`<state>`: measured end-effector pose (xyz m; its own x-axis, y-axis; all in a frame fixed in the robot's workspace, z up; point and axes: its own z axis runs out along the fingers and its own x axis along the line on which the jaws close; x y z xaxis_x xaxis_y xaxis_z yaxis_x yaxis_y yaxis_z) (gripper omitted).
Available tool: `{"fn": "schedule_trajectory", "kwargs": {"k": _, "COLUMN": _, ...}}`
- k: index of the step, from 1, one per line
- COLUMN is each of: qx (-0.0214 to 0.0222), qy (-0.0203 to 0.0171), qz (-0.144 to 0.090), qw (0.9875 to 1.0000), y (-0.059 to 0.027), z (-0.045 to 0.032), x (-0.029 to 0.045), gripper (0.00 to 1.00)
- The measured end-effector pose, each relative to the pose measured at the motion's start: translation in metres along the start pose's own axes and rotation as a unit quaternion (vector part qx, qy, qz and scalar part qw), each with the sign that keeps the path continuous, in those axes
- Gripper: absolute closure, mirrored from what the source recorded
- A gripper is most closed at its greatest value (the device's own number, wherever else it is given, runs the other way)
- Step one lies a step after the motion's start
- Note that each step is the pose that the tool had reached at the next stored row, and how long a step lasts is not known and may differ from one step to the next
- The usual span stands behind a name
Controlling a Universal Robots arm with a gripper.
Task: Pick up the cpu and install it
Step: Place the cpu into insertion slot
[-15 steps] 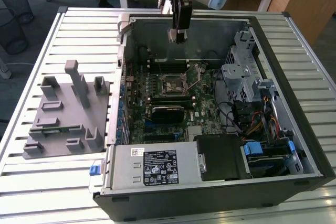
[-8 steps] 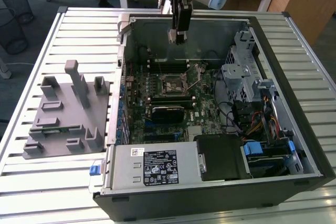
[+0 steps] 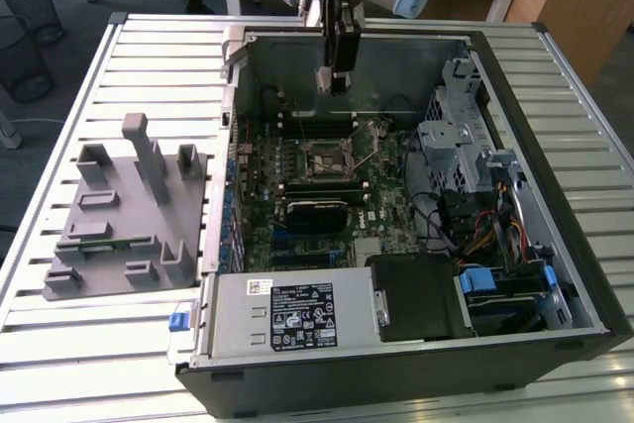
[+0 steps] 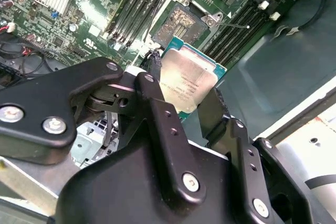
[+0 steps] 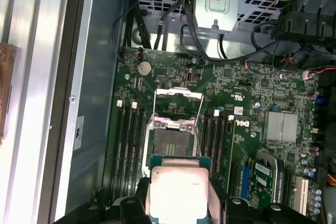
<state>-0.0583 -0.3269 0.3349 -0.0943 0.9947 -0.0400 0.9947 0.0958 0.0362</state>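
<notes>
The cpu (image 4: pixel 188 86), a flat square chip with a silvery metal top and green edge, hangs between my gripper's black fingers (image 4: pixel 160 119). In the first wrist view the cpu (image 5: pixel 177 192) sits just short of the open socket (image 5: pixel 170 144), whose metal frame is swung up. In the exterior view my gripper (image 3: pixel 335 81) holds the cpu (image 3: pixel 324 79) well above the motherboard, over the far part of the open computer case, with the socket (image 3: pixel 328 159) below and slightly nearer. The socket (image 4: pixel 181 24) shows bare contacts in the second wrist view.
The open computer case (image 3: pixel 555 274) lies on a slatted metal table (image 3: pixel 149 56). Memory slots (image 5: pixel 128 140) flank the socket. A drive cage (image 3: pixel 466 126) and cables crowd the exterior view's right. A grey fixture (image 3: pixel 129 215) stands at the left. The power supply (image 3: pixel 287 314) fills the near side.
</notes>
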Motion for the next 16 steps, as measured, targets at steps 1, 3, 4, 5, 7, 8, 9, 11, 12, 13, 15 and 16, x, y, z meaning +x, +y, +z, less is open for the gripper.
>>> {"fn": "schedule_trajectory", "kwargs": {"k": 1, "qx": 0.0000, "qy": 0.0000, "qz": 0.000, "qw": 1.0000, "y": 0.0000, "z": 0.0005, "x": 0.0000, "gripper": 0.47}}
{"fn": "schedule_trajectory", "kwargs": {"k": 3, "qx": 0.0000, "qy": -0.0001, "qz": 0.000, "qw": 1.0000, "y": -0.0001, "z": 0.0009, "x": -0.0001, "gripper": 0.47}}
{"fn": "schedule_trajectory", "kwargs": {"k": 4, "qx": -0.0001, "qy": 0.0000, "qz": 0.000, "qw": 1.0000, "y": -0.0001, "z": 0.0013, "x": -0.0001, "gripper": 0.47}}
{"fn": "schedule_trajectory", "kwargs": {"k": 5, "qx": -0.0001, "qy": 0.0001, "qz": 0.000, "qw": 1.0000, "y": -0.0001, "z": 0.0018, "x": -0.0004, "gripper": 0.47}}
{"fn": "schedule_trajectory", "kwargs": {"k": 7, "qx": 0.0000, "qy": 0.0000, "qz": 0.000, "qw": 1.0000, "y": -0.0002, "z": 0.0033, "x": -0.0013, "gripper": 0.47}}
{"fn": "schedule_trajectory", "kwargs": {"k": 8, "qx": 0.0000, "qy": 0.0000, "qz": 0.000, "qw": 1.0000, "y": -0.0003, "z": 0.0042, "x": -0.0018, "gripper": 0.47}}
{"fn": "schedule_trajectory", "kwargs": {"k": 9, "qx": 0.0000, "qy": 0.0000, "qz": -0.001, "qw": 1.0000, "y": -0.0004, "z": 0.0051, "x": -0.0019, "gripper": 0.47}}
{"fn": "schedule_trajectory", "kwargs": {"k": 11, "qx": -0.0001, "qy": 0.0000, "qz": -0.002, "qw": 1.0000, "y": -0.0005, "z": 0.0072, "x": -0.0018, "gripper": 0.47}}
{"fn": "schedule_trajectory", "kwargs": {"k": 12, "qx": -0.0001, "qy": 0.0001, "qz": -0.002, "qw": 1.0000, "y": -0.0005, "z": 0.0084, "x": -0.0018, "gripper": 0.47}}
{"fn": "schedule_trajectory", "kwargs": {"k": 13, "qx": -0.0001, "qy": 0.0000, "qz": -0.003, "qw": 1.0000, "y": -0.0006, "z": 0.0097, "x": -0.0017, "gripper": 0.47}}
{"fn": "schedule_trajectory", "kwargs": {"k": 15, "qx": -0.0001, "qy": -0.0007, "qz": -0.003, "qw": 1.0000, "y": -0.0006, "z": 0.0125, "x": -0.0016, "gripper": 0.47}}
{"fn": "schedule_trajectory", "kwargs": {"k": 16, "qx": 0.0000, "qy": -0.0010, "qz": -0.004, "qw": 1.0000, "y": -0.0006, "z": 0.0138, "x": -0.0016, "gripper": 0.47}}
